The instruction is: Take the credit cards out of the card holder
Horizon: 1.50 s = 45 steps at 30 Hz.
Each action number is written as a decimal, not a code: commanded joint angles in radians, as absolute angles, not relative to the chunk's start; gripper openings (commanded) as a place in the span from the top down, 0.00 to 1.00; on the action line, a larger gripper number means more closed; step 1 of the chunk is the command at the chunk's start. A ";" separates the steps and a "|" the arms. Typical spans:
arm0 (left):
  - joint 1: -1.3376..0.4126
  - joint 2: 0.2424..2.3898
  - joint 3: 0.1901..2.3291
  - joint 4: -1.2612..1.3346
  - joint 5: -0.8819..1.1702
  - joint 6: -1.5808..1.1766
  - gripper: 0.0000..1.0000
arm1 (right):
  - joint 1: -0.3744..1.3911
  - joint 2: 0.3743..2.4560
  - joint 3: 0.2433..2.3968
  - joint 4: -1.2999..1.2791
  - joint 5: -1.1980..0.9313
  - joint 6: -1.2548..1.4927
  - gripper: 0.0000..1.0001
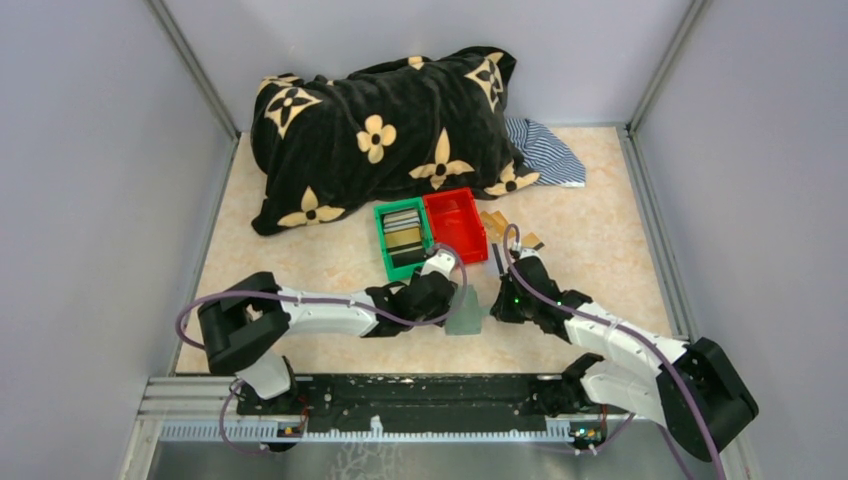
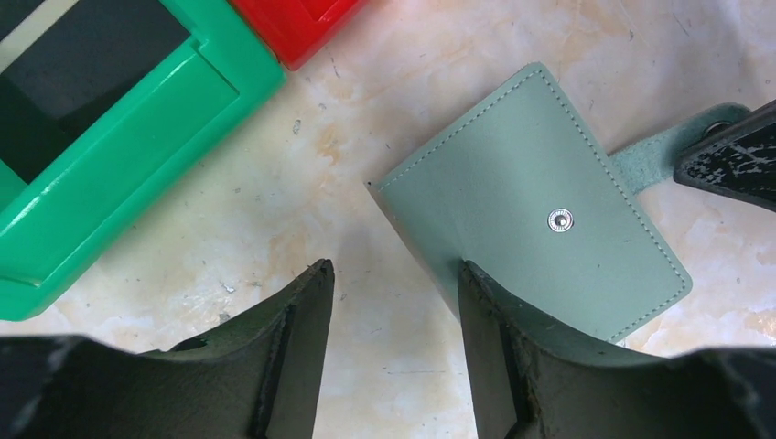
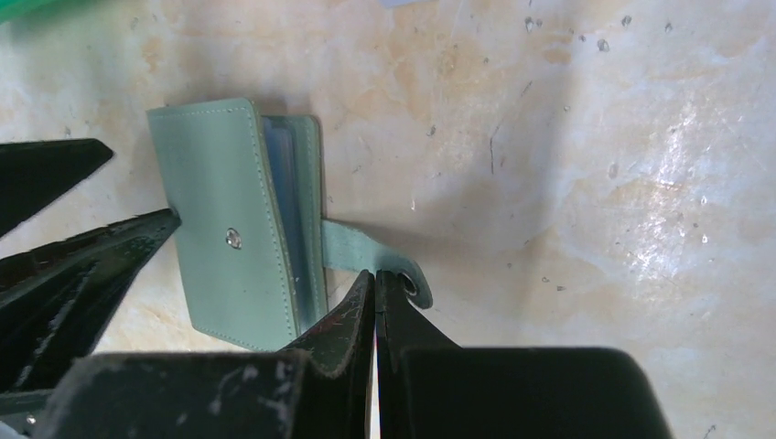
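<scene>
Card holder [image 2: 535, 210] touches the open left pincer [image 2: 393, 271].

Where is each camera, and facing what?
Top external: above and behind, facing down at the table; left arm, right arm visible.
Left wrist: down past open left gripper at card holder, green bin.
Right wrist: down past shut right gripper pinching holder's tab.
Shared: all show the card holder.

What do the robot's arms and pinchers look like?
The left arm and the right arm both have white tube parts and chunky black joints. A purple cable loops along each one. The left gripper and right gripper have black, pointy fingers scuffed with whitish scratches.
</scene>
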State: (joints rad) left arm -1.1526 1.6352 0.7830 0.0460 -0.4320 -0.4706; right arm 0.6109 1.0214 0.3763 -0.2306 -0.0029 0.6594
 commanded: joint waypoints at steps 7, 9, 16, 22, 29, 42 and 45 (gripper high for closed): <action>-1.147 1.672 1.082 -0.228 -0.501 -0.434 0.28 | 0.604 1.072 0.323 -0.136 -0.034 0.693 1.00; -1.147 1.790 1.296 -0.445 -0.568 -0.519 0.22 | 0.604 1.073 0.316 -0.127 -0.035 0.695 1.00; -1.144 2.080 1.684 -0.838 -0.548 -0.732 0.29 | 0.604 1.039 0.257 -0.090 -0.038 0.723 1.00; -1.144 2.087 1.687 -0.851 -0.535 -0.794 0.32 | 0.603 0.972 0.215 -0.101 -0.026 0.735 1.00; -1.147 2.131 1.676 -0.892 -0.514 -0.863 0.34 | 0.603 0.967 0.215 -0.095 -0.043 0.723 1.00; -1.151 2.245 1.718 -0.882 -0.509 -0.882 0.40 | 0.604 0.963 0.205 -0.072 -0.083 0.705 1.00; -1.151 2.271 1.720 -0.903 -0.521 -0.894 0.46 | 0.604 0.964 0.204 -0.067 -0.088 0.703 1.00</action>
